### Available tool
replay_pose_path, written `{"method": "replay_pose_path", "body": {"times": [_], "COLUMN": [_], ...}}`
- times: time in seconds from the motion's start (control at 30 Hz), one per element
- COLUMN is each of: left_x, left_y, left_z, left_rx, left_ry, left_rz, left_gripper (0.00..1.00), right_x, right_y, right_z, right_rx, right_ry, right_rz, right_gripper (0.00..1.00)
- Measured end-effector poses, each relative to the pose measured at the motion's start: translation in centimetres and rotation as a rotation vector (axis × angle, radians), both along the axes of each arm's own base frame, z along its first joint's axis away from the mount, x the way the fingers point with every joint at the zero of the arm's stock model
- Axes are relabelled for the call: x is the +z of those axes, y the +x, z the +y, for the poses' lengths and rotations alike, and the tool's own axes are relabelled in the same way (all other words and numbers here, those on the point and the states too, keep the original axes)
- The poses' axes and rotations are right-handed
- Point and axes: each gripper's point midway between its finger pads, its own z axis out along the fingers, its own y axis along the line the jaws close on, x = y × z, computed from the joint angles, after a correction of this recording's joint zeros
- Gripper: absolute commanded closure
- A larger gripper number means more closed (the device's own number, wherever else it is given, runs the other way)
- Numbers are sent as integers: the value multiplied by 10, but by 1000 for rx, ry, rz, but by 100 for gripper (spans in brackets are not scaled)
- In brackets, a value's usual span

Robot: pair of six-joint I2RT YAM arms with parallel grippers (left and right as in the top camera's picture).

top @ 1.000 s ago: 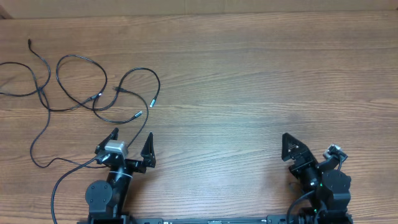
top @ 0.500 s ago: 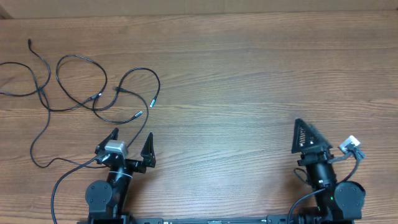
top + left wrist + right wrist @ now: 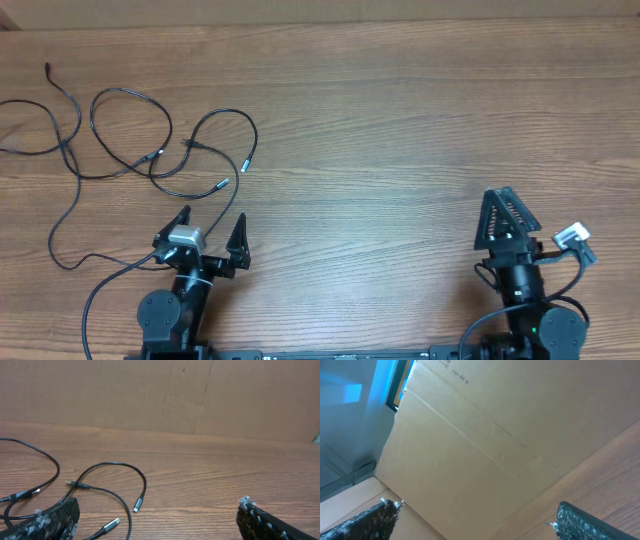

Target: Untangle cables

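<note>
Tangle of cables [image 3: 157,154] just beyond left claw [image 3: 212,214], spread empty like right claw [image 3: 505,205]; best to pinch nearest plug tip [image 3: 222,184], draw out slowly.

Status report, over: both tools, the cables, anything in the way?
Left tool open, empty. Right tool open, empty. Cables tangled, left side, untouched. No obstacle seen.

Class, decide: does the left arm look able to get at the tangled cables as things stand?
Probably yes: the open left gripper faces the cables, which lie just ahead on the table with nothing between.
</note>
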Motion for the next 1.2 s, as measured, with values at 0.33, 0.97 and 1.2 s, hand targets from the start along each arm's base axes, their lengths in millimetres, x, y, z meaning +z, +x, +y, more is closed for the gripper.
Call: {"method": "replay_pose_path", "body": {"times": [0.33,0.97,1.2], "left_x": [0,0,0], "left_y": [0,0,0], "left_z": [0,0,0], "left_rx": [0,0,0], "left_ry": [0,0,0], "left_rz": [0,0,0], "left_gripper": [1,0,0], "right_x": [-46,-89,-89], "right_y": [11,14,15], "right_z": [1,0,-1], "right_rx": [0,-3,-8], "right_ry": [-6,-14,-13], "right_rz": [122,296,296], "right_gripper": [0,0,0]}}
